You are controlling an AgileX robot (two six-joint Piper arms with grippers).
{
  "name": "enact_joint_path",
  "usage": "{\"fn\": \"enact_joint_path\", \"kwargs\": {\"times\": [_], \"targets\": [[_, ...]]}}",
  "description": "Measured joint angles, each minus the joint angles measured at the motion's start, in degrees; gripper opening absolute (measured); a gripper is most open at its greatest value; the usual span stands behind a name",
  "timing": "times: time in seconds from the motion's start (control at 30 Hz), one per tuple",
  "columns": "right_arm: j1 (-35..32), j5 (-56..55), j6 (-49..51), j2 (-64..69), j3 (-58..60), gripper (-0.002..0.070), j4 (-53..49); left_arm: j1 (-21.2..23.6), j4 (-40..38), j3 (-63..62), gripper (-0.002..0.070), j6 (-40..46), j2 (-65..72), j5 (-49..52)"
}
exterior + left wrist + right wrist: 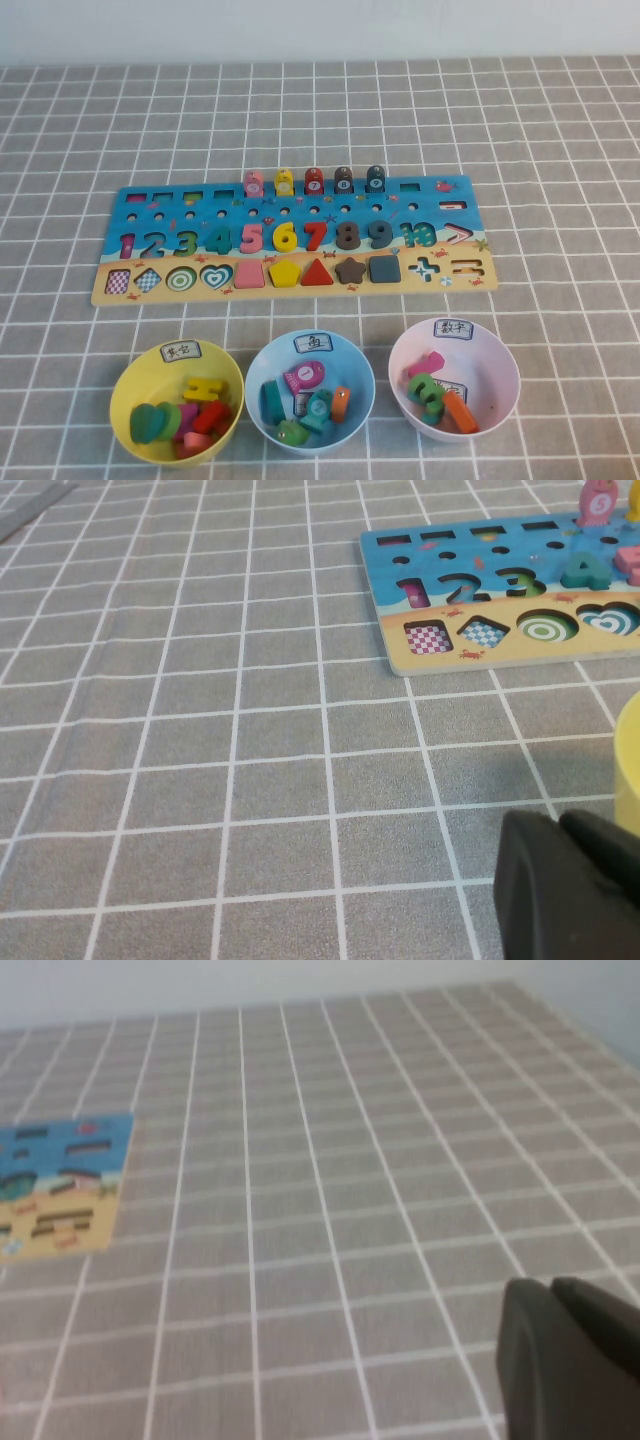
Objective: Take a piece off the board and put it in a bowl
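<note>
The board [300,215] lies across the middle of the table, with coloured numbers and shapes on it. A thin red bar shape [452,205] shows in the slot at its upper right; I cannot tell if it is the loose piece. The yellow bowl [136,380] stands at the front left and holds several pieces, some of them red. Neither arm shows in the high view. My left gripper [560,825] is shut and empty, low over the cloth beside the yellow bowl's rim [630,760]. My right gripper [552,1290] is shut and empty, over bare cloth to the right of the board [60,1185].
A blue bowl [262,372] and a pink bowl [500,365] with pieces stand in a row with the yellow one, in front of the board. A grey checked cloth [560,150] covers the table. Five pegs [314,181] stand on the board's far edge.
</note>
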Motion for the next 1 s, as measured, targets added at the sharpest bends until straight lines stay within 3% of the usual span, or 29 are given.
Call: {"fn": "enact_joint_path", "kwargs": {"times": [0.23,1.0], "targets": [[0.0,5.1,-3.5,0.0,0.0,-0.0018,0.7,0.0,0.0,0.0,-0.0001,0.0,0.0,0.0],[3.2,5.6,-4.7,-0.2,0.0,-0.0018,1.0,0.0,0.0,0.0,-0.0001,0.0,0.0,0.0]]}}
